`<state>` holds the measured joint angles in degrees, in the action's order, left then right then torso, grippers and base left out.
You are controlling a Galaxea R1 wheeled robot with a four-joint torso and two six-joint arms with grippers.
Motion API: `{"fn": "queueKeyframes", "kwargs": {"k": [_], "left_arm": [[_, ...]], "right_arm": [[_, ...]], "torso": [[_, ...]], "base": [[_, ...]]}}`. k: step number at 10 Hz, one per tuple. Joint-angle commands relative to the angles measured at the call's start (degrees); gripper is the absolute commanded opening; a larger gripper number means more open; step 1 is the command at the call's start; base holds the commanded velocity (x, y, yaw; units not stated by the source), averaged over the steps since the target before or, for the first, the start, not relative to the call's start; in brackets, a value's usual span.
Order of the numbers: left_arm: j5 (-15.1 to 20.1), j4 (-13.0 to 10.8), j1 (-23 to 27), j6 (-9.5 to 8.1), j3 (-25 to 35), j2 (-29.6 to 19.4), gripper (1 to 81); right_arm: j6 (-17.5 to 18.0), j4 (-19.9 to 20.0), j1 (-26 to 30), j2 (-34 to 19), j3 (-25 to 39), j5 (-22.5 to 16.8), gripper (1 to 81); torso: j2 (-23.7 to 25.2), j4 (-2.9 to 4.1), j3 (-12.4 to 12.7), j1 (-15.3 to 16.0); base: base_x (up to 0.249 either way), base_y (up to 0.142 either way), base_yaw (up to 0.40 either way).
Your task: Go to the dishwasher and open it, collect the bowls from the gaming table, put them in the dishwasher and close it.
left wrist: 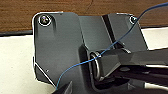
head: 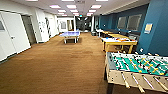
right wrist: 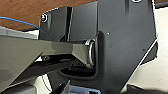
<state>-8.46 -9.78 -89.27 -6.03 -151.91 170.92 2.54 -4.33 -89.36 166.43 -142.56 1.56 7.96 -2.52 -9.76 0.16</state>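
In the head view, a long room with brown carpet (head: 57, 65) opens ahead. At about four o'clock, close to the camera, stands the table-football table (head: 140, 68) with its green field and rods. Behind it, at about two o'clock, there is a yellow-framed table (head: 119, 41) with a pale top that carries some colourful flat things; this may be the gaming table of the task, but I cannot make out any bowls on it. More yellow tables continue behind it along the blue wall (head: 156, 32). At twelve o'clock, farther away, stands a blue table-tennis table (head: 70, 34). At nine o'clock there are white doors (head: 11, 35). No dishwasher is to be seen here, and I see no bowls.

In the left wrist view, the dark plate of the robot is in front of brown carpet and a white part of the robot's body, with a thin blue cable (left wrist: 105, 50) across it. The jaws of the left arm cannot be read; I cannot tell if they are open or closed.

In the right wrist view, it is the same: dark plate, jointed bar, a blue cable (right wrist: 22, 22). The state of the right jaws I cannot tell.

As I judge it, the robot is only driving. Nothing seems to be carried. Whether the dishwasher is already opened, the pictures do not say; collecting the bowls, loading and closing seem all still left.
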Motion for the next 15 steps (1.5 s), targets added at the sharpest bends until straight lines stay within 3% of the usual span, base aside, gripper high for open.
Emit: {"fn": "queueKeyframes", "kwargs": {"k": [1, 15], "left_arm": [[2.7, 0.2, 2.3, 0.06, 0.1, -0.2, 81.1], [2.7, 0.2, 2.2, 0.15, 0.1, 0.0, 81.1]], "right_arm": [[-0.3, -0.3, 2.6, -0.2, 0.4, -3.0, 81.1], [-0.3, -0.2, 2.9, 1.1, -1.7, -3.1, 81.1]], "torso": [[0.0, 0.00, 0.0, 0.0], [0.0, 0.00, 0.0, -0.1]], "base": [[0.208, 0.000, 0.000], [0.215, 0.000, 0.000]]}}
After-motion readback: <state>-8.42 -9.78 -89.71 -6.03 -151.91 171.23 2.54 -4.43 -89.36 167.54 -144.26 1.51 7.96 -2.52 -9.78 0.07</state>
